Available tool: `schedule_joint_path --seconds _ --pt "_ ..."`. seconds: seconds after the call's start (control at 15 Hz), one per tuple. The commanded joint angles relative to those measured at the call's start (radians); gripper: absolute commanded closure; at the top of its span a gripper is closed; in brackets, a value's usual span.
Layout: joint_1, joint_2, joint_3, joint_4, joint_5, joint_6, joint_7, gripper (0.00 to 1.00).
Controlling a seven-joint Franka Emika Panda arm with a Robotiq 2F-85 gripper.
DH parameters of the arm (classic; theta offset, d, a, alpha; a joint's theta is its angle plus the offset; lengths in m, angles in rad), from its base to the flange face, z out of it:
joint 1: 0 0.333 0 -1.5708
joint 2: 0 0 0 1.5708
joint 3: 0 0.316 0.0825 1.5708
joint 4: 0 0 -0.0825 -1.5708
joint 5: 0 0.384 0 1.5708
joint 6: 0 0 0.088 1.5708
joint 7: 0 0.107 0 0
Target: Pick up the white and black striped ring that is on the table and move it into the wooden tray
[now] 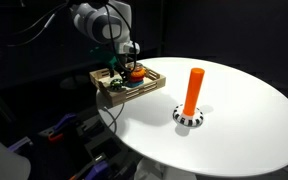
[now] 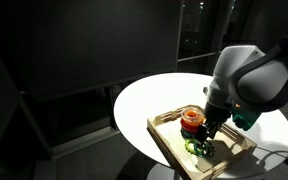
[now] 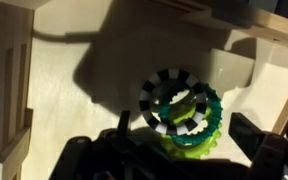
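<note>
Robotiq gripper low over wooden tray, jaws spread apart holding nothing, white and black striped ring lying on green rings inside tray, round white tabletop

Gripper: fingertips lost among coloured rings in both exterior views; in the wrist view dark, cut by the lower edge (jaws spread wide). White and black striped ring: whole and clear in the wrist view; indistinguishable elsewhere. Wooden tray: cropped on every side in the wrist view.
</note>
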Motion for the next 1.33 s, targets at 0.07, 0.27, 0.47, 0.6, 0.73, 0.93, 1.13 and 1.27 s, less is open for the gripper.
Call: schedule_joint_path --seconds 0.07,0.27,0.47,0.6,0.73,0.93,1.13,1.27 --pt "-0.038 -0.074 0.013 0.001 0.018 -0.102 -0.032 0.01" --pt "-0.032 -0.134 -0.013 -0.008 -0.003 -0.173 -0.011 0.0" --pt "-0.018 -0.198 -0.053 -0.018 -0.057 -0.254 0.024 0.0" --pt "-0.013 -0.238 -0.082 -0.022 -0.114 -0.307 0.053 0.0" --pt "-0.016 -0.275 -0.107 -0.025 -0.178 -0.347 0.083 0.0" --pt "-0.022 -0.332 -0.14 -0.03 -0.282 -0.392 0.151 0.0" --pt "-0.034 -0.396 -0.161 -0.036 -0.352 -0.434 0.216 0.0" --pt "-0.042 -0.44 -0.166 -0.042 -0.369 -0.462 0.242 0.0"
